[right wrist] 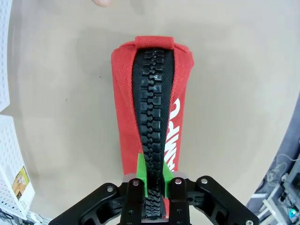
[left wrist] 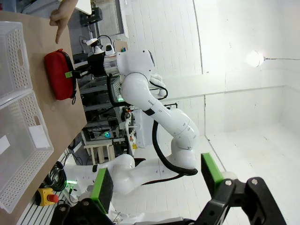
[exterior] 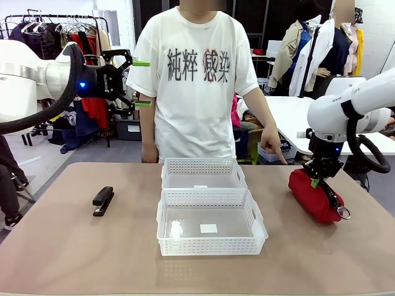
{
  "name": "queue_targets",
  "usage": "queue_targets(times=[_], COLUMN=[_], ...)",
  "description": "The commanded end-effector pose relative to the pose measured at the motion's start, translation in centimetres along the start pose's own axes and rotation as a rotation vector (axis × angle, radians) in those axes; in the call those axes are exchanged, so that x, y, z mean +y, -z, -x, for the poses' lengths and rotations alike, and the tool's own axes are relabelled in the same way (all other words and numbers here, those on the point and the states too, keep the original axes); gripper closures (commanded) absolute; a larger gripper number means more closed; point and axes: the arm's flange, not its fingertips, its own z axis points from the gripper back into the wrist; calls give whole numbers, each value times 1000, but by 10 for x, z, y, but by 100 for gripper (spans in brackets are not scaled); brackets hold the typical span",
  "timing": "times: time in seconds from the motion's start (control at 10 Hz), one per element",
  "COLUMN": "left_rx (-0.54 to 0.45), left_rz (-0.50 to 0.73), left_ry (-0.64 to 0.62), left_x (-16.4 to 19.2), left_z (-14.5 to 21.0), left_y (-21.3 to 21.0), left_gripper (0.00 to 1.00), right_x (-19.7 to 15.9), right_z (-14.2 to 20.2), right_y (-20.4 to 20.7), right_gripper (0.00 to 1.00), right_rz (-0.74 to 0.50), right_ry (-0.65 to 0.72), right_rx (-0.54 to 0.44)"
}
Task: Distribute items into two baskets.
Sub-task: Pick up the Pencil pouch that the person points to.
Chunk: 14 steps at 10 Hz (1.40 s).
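— Where's the pouch (exterior: 311, 197)?
— On the table (exterior: 62, 259), right of the baskets (exterior: 210, 245). The right gripper (right wrist: 153, 177) is pinched onto its black zipper ridge at one end.
— And the left gripper (exterior: 142, 83)?
— Raised, fingers spread wide, nothing between them (the stapler (exterior: 103, 200) lies left of the baskets).

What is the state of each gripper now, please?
Left gripper: open, holding nothing.
Right gripper: closed on the red pouch, fingers pinching along its zipper.
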Motion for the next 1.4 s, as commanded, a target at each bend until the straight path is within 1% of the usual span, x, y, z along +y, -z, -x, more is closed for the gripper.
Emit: queue_targets(times=[0.0,0.1,0.3,0.4,0.5,0.6,0.8,1.0,1.3], left_rx=[0,0,0,0,0,0,0,0,0], left_rz=[1,1,1,1,1,1,1,1,1], left_ry=[3,3,3,3,3,3,3,3,3], left_x=[-2,-2,-2,-2,-2,-2,-2,-2,-2], left_z=[0,0,0,0,0,0,0,0,0], left_y=[0,0,0,0,0,0,0,0,0], left_gripper=[0,0,0,0,0,0,0,0,0], right_x=[-1,4,18,21,26,33,49,61,65], right_z=[2,3,2,1,-1,-2,-6,-9,-14], right_y=[-13,-28,-78,-95,-120,-144,-198,-241,-294], right_gripper=[100,100,100,100,100,100,100,100,100], right_rz=[10,-39,-106,-112,-113,-140,-188,-149,-113], right_ry=[36,38,93,108,105,102,139,143,157], right_rx=[-5,-1,7,16,23,18,31,-11,-74])
